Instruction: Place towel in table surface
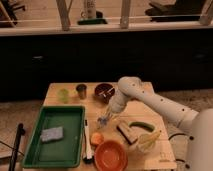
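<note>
The towel (52, 134) is a small grey-blue cloth at the tips of my gripper, over the wooden table (150, 92). My gripper (103, 121) hangs at the end of the white arm (150, 100), low over the middle of the table. It is to the right of the green tray and closed on the towel. The towel shows in it.
A green cup (63, 94), a metal cup (81, 91) and a dark red bowl (103, 91) stand at the back. An orange bowl (110, 155), an orange fruit (97, 138), a brown block (127, 132), a cucumber (141, 125) and a banana (148, 140) fill the front right. A utensil (86, 142) lies beside the tray.
</note>
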Robot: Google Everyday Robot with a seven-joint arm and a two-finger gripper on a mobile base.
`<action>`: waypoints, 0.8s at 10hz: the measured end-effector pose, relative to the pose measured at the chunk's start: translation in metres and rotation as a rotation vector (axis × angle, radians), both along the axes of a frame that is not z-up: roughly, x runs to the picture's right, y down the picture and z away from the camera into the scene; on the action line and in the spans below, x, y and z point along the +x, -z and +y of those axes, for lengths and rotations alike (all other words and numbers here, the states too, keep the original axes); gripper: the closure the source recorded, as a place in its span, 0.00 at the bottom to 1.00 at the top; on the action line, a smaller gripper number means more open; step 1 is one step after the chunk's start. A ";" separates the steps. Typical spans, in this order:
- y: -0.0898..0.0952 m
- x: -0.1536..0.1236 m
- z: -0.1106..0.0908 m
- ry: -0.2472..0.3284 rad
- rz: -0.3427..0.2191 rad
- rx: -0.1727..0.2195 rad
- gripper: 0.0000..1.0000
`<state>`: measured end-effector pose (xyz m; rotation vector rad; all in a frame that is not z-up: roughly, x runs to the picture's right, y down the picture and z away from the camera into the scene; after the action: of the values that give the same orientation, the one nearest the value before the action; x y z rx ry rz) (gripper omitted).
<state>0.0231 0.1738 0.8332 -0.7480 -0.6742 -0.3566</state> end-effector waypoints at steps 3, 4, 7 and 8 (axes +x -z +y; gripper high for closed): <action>-0.001 -0.003 0.000 0.041 -0.050 -0.005 0.67; -0.002 -0.005 0.000 0.050 -0.059 -0.006 0.60; -0.002 -0.007 0.001 0.066 -0.081 -0.011 0.29; -0.001 -0.008 0.001 0.069 -0.085 -0.011 0.23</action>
<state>0.0156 0.1747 0.8343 -0.7709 -0.7315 -0.4500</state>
